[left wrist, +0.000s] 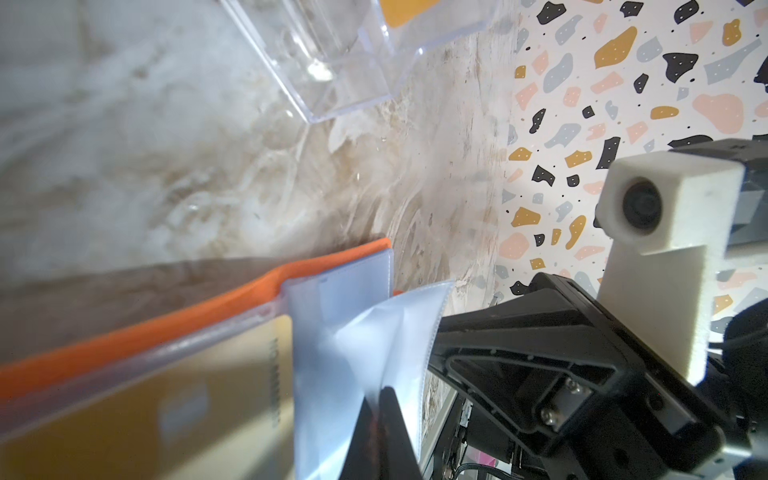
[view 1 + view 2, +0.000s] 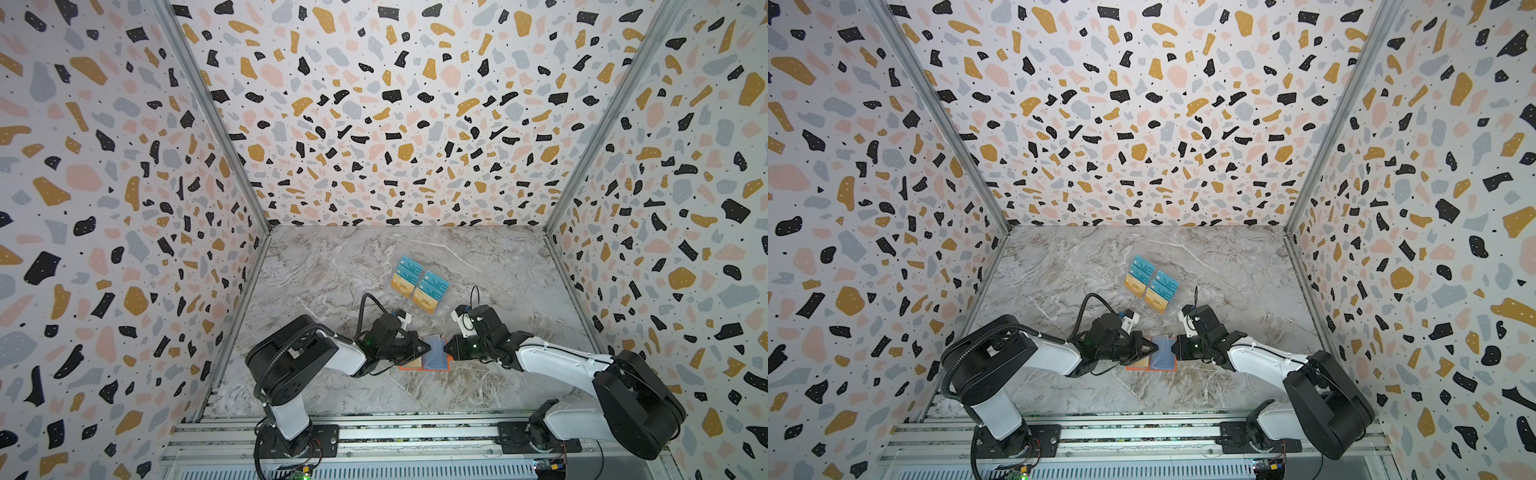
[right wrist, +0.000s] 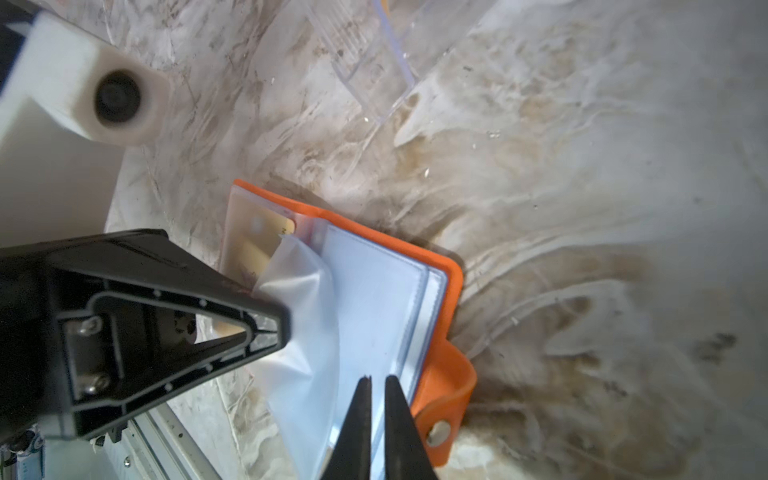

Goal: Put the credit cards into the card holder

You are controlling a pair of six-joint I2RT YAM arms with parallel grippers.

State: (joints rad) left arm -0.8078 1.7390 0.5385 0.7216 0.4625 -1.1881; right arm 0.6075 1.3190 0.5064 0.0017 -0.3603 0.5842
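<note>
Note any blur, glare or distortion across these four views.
Both top views: sharp, evenly lit, walls splayed by the wide lens. Left wrist view: the gold card in the card holder is blurred, too near the lens. Right wrist view: the clear sleeves wash out pale.

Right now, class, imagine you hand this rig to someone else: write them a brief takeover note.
Left gripper: shut on one clear sleeve, holding it up off the rest.
Right gripper: nearly shut on the edge of the flat sleeves.
Holder: open on the table, between the grippers.
Done: one gold card sits in a sleeve.
To do: six cards, four teal and two gold, wait in the stand behind.
</note>
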